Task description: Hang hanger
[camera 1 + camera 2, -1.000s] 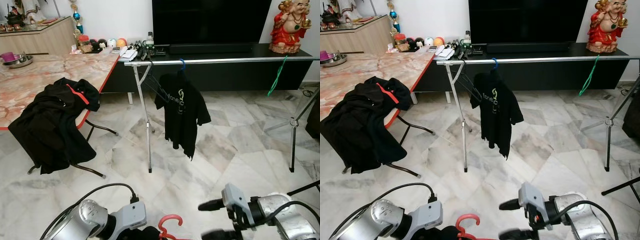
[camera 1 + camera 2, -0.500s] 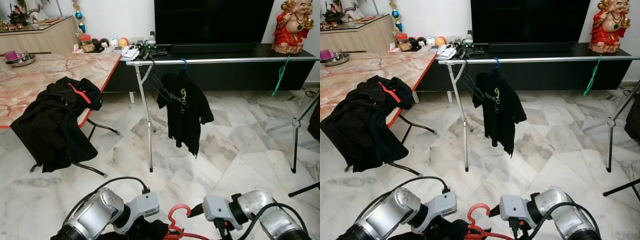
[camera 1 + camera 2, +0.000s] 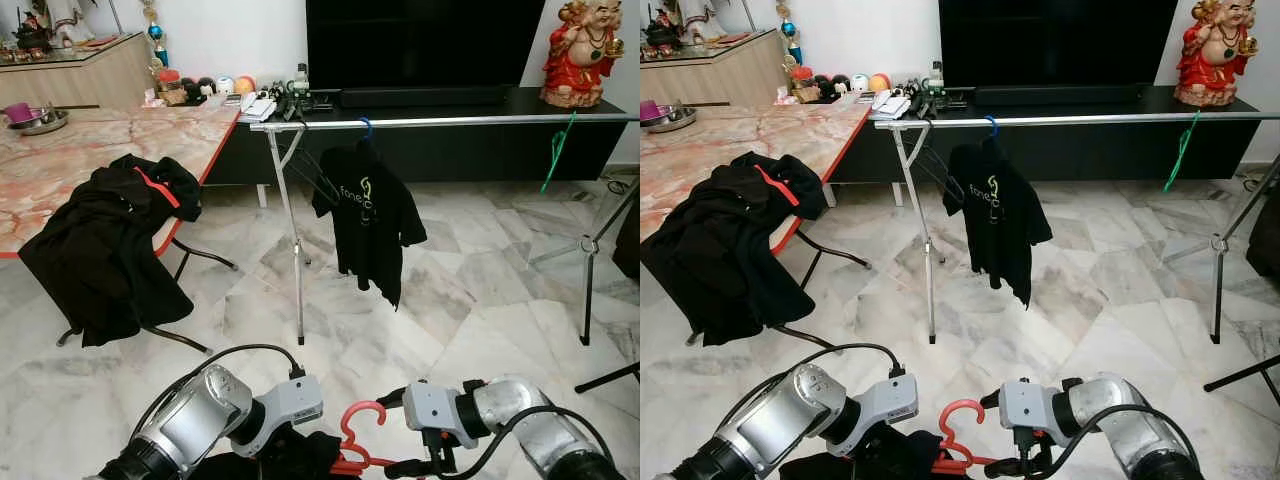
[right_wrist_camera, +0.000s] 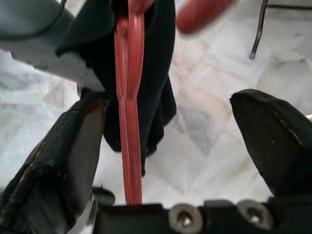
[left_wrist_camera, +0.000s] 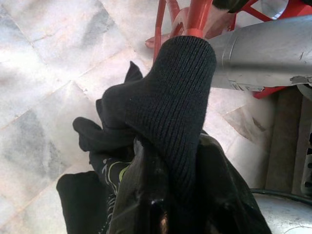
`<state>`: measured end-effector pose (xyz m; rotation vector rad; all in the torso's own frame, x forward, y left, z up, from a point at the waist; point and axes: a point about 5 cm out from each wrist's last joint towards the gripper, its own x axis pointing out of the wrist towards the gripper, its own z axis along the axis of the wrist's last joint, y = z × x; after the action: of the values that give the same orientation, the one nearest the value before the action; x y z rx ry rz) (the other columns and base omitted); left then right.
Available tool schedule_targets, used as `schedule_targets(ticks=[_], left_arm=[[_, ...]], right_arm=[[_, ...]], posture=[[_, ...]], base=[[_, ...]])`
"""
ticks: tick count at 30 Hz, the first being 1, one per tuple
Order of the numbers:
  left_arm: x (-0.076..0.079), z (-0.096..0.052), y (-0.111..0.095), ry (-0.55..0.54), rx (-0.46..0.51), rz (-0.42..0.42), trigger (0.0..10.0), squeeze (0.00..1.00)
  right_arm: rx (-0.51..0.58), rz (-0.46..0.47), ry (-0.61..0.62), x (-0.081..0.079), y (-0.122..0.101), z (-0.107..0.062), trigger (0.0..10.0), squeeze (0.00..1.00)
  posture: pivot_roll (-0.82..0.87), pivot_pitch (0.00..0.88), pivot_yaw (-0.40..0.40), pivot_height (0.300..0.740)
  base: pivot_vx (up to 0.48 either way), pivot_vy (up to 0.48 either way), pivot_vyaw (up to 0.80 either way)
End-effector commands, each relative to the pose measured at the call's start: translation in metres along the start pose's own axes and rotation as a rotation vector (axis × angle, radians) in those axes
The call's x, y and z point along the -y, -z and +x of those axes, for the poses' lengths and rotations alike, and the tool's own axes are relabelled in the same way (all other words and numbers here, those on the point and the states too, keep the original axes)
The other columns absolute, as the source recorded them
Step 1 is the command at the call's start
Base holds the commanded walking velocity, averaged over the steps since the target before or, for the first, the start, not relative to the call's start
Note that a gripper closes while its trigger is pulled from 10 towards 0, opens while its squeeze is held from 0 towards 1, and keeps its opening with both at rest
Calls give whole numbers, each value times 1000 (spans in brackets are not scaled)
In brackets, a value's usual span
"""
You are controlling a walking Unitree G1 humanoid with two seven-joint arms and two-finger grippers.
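Observation:
A red hanger (image 3: 363, 407) carrying a black garment (image 5: 165, 97) is held up low in front of me. My left gripper (image 3: 305, 440) is shut on the garment, its fingers wrapped in the cloth. My right gripper (image 4: 163, 151) stands open beside the hanger's hook, and the red stem (image 4: 129, 97) runs between its fingers (image 4: 53, 161) without touching them. Ahead stands a silver clothes rail (image 3: 450, 122) with a black T-shirt (image 3: 368, 215) on a blue hanger.
A thin green hanger (image 3: 555, 150) hangs further right on the rail. A marble-topped table (image 3: 60, 160) on the left has black clothes (image 3: 100, 250) draped over its edge. A black TV console (image 3: 470, 150) and a red statue (image 3: 585, 50) stand behind the rail.
Both arms have come together. My right gripper has moved left to straddle the hanger's stem.

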<state>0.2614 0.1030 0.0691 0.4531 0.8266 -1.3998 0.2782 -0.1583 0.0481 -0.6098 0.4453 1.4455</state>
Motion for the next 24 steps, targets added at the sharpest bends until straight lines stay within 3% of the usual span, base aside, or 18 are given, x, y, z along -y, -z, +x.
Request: schedule_targets(ticks=[1, 4, 17, 24], left_arm=[[-1, -6, -11, -3, 19, 53, 10000, 0], [-1, -6, -12, 1, 21, 58, 10000, 0], [4, -8, -29, 19, 54, 123, 10000, 0], [6, -7, -36, 21, 60, 153, 10000, 0]], right_arm=[[35, -4, 45, 7, -5, -3, 10000, 0], [25, -9, 64, 8, -3, 0, 10000, 0], [52, 69, -58, -4, 1, 9, 10000, 0], [32, 53, -71, -6, 3, 12, 10000, 0]], posture=[[49, 0, 41, 740], [48, 0, 42, 740], [55, 0, 40, 740], [59, 0, 37, 740]], base=[[0, 0, 0], [0, 0, 0], [0, 0, 0], [0, 0, 0]])
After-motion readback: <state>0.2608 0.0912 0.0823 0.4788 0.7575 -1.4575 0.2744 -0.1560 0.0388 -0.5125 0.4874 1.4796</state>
